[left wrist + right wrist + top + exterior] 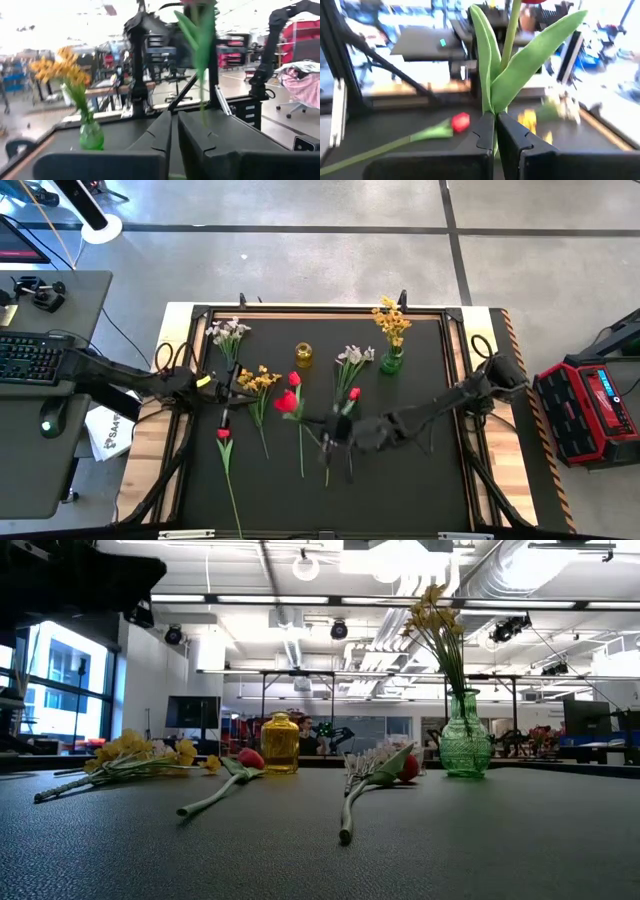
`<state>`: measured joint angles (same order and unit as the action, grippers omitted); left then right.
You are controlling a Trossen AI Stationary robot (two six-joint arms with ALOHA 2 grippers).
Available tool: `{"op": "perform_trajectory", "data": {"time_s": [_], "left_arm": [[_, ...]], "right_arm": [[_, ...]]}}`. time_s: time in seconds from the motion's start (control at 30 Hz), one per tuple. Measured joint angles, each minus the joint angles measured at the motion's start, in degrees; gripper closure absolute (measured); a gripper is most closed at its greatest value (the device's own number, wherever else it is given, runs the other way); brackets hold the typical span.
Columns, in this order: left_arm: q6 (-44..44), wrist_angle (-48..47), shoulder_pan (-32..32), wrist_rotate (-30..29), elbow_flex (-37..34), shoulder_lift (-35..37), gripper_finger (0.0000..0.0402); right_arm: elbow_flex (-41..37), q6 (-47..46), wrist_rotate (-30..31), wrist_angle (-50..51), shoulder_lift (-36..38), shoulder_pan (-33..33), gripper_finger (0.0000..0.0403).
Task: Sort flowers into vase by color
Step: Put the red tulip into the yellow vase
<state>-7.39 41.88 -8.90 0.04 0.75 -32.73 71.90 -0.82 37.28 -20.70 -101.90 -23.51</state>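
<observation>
My right gripper [325,430] hovers above the table's middle, shut on a red tulip [285,402] that stands upright in it, seen close in the right wrist view [495,120]. The tulip's stem and leaves [200,50] also show in the left wrist view. My left gripper [225,390] waits at the left, shut and touching nothing, beside a yellow spray [258,380] lying flat. Other red tulips [223,435] [353,393] and white sprays [228,332] [353,355] lie on the mat. Yellow sprays [392,320] stand in the green vase [391,362]. The yellow vase [303,355] stands beside it. My right gripper pinches the tulip's stem [495,105] between its two fingers, just below where the leaves spread. The fingers come level from the table's right and lie across the stem. The tulip is lifted clear and stands nearly upright, bloom up, its lower end [202,120] hanging free.
A black mat [440,480] covers the table inside a raised frame [320,310]. Its right and near parts are bare. A keyboard desk [40,360] stands left of the table and a red case [590,405] to the right.
</observation>
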Motion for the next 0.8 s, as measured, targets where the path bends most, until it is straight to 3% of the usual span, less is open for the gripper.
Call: {"op": "perform_trajectory", "data": {"time_s": [0.23, 0.43, 0.6, 0.8], "left_arm": [[-2.22, 2.61, -1.65, 0.85, 7.22, -12.11, 0.0286], [3.67, 2.38, -1.62, -2.3, 13.81, -21.25, 0.0221], [5.65, 2.46, -1.56, -2.05, 18.01, -26.98, 0.0199], [5.67, 2.34, -1.56, -2.04, 21.67, -32.01, 0.0199]], "right_arm": [[0.0, 10.05, -11.28, -11.64, -0.01, 6.15, 0.0403], [0.0, 12.79, -12.75, -13.08, -0.01, 7.56, 0.0403], [0.0, 13.33, -12.86, -13.2, -0.03, 7.39, 0.0403], [-0.02, 12.32, -12.86, -12.97, -0.05, 7.37, 0.0403]]}}
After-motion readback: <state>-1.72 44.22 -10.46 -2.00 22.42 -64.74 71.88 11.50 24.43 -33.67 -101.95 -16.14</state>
